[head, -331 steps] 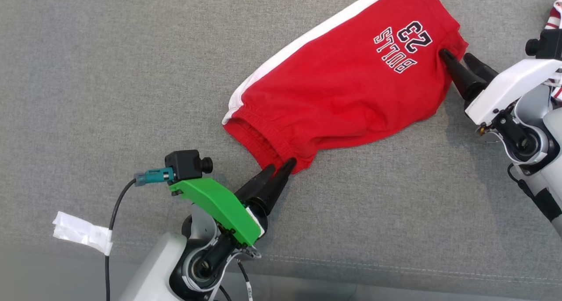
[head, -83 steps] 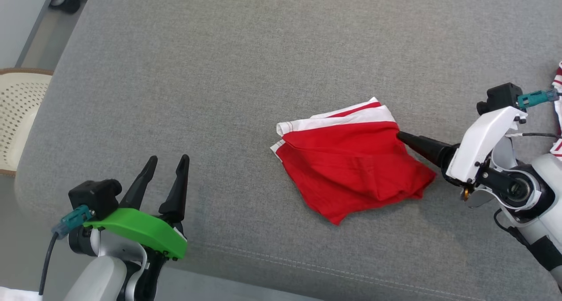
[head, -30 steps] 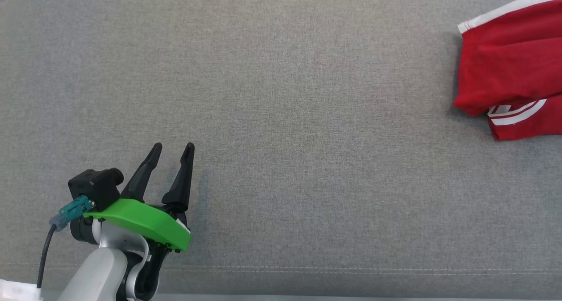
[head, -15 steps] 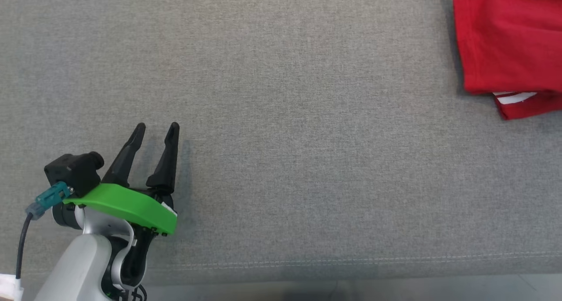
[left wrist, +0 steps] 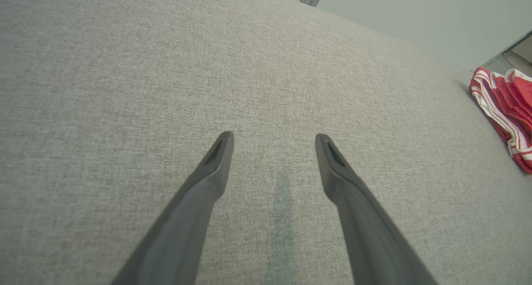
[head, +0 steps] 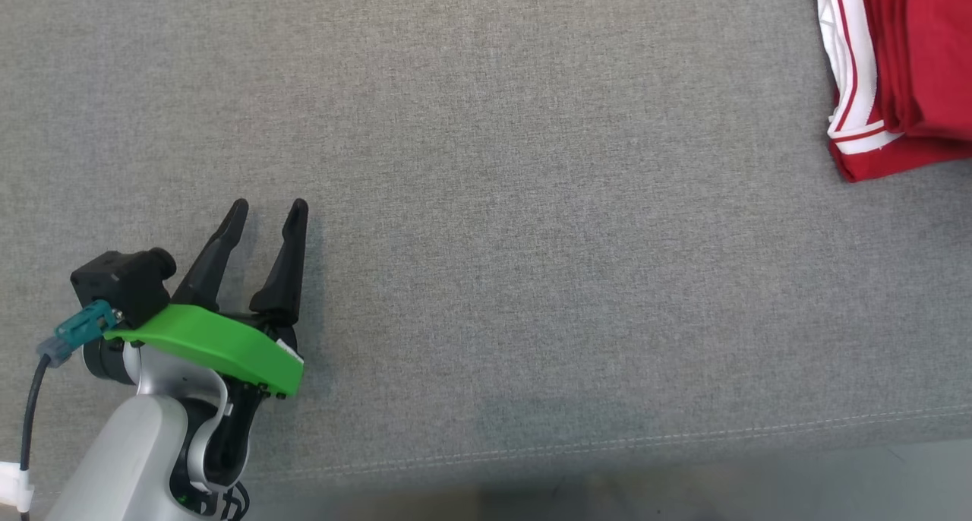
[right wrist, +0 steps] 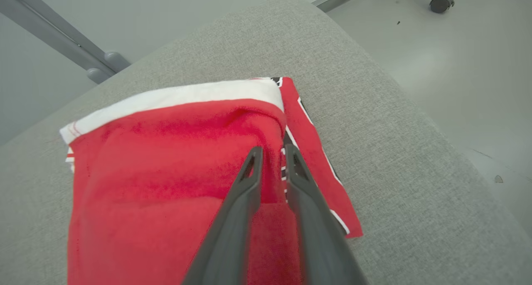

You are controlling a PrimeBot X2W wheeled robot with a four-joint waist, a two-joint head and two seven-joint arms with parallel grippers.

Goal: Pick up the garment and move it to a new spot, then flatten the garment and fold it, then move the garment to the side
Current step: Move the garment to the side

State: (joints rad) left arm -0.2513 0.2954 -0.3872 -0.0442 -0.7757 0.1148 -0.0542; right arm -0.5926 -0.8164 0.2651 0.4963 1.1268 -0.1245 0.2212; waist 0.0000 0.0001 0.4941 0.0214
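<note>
Grey cushion (head: 531, 202), red garment (head: 911, 65) cut off at edge, left claw (head: 269, 203) spread, right claw (right wrist: 273, 148) over it, grip unclear.

No words or numbers I can read right now. The red garment (right wrist: 166, 160) shows me plain cloth and a white band. From my right wrist there's a thin black-and-white edge peeking out at the far fold, but it's too tucked under to tell whether it's lettering.
</note>
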